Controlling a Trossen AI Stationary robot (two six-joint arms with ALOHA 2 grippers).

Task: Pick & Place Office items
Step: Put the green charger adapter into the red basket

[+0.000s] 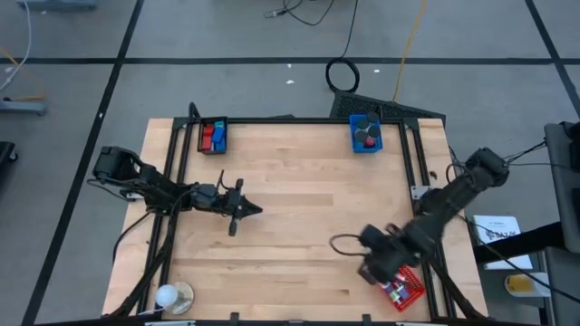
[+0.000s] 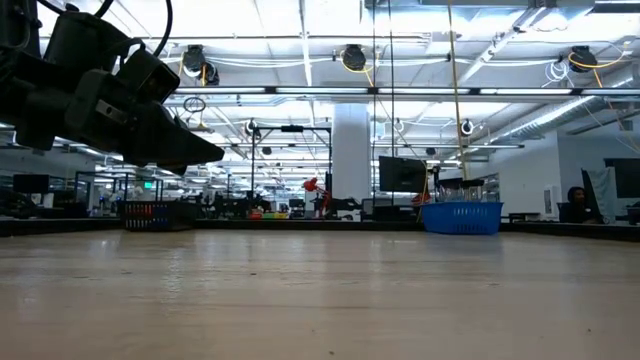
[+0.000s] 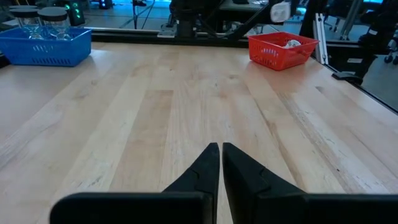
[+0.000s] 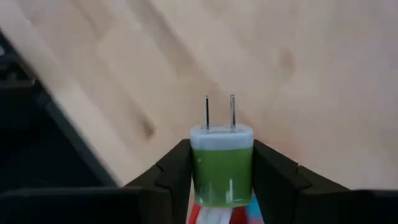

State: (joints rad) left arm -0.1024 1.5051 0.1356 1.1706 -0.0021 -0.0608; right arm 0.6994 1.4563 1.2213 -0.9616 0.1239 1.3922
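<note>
A green plug adapter [image 4: 221, 171] with a white face and two metal prongs sits between the fingers of my right gripper [image 4: 221, 155]. That gripper [image 1: 379, 264] hangs over the table's near right part, beside the red tray [image 1: 405, 286], which holds several small office items. My left gripper [image 1: 246, 210] is shut and holds nothing, low over the table's left middle; its fingertips [image 3: 221, 149] point across the bare wood. My right gripper pinches the adapter's green body [image 4: 198, 177] by its two opposite sides, one finger on each. The fingers slant steeply down from above. The white face and prongs [image 4: 219, 112] stick out past the fingertips toward the table. The adapter is lifted clear of the wood.
A blue tray [image 1: 366, 136] with dark items stands at the far right, and a black tray [image 1: 213, 136] with red and blue items at the far left. A round white and tan object [image 1: 174, 296] lies at the near left corner. Bare wood spans the table's middle.
</note>
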